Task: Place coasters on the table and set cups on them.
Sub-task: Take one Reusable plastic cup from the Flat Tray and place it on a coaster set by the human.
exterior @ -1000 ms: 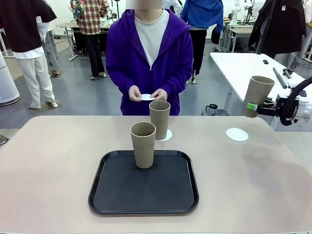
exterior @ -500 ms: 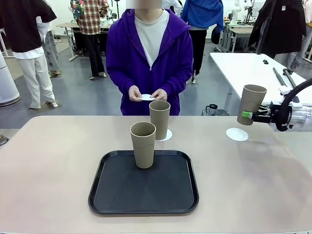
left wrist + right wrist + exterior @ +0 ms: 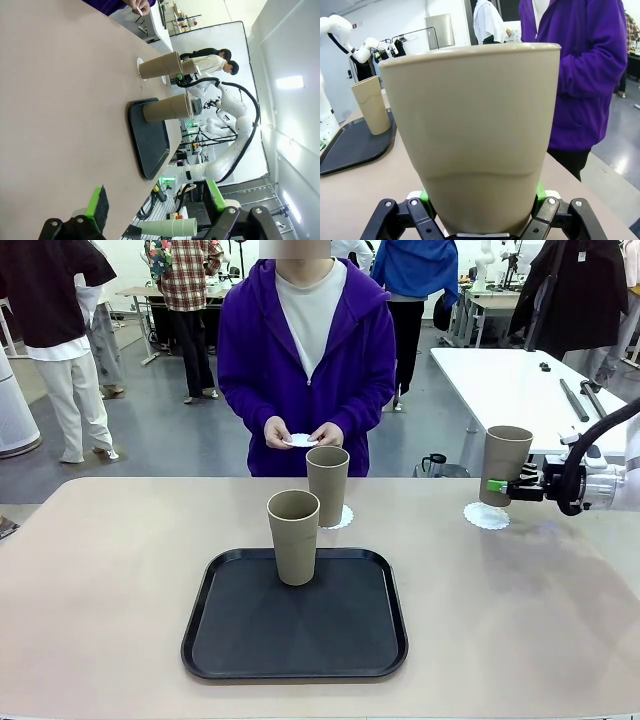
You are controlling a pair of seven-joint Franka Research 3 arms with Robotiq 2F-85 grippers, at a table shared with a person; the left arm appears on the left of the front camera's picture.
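As the right arm came down and swung inward over the last second, the held cup dropped from well above the table to a spot just over the right-hand coaster. Earlier it hung higher, farther to the right and tilted; by this moment it stood nearly upright, its base right at the doily's far edge. Whether it touched the paper could not be told. The right gripper was clamped on the cup's lower wall, green pads pressed to either side, as the right wrist view confirmed. That put the second placement close to done: what remained, by my reckoning, was a short final lowering and a release.

Everything else matched the earlier frame. The middle cup stood on the second coaster just beyond the black tray, and the third cup waited on the tray. The person's hands held the third coaster at the far side, not yet laid down. The left gripper hung clear of the work with its jaws apart and nothing between them.
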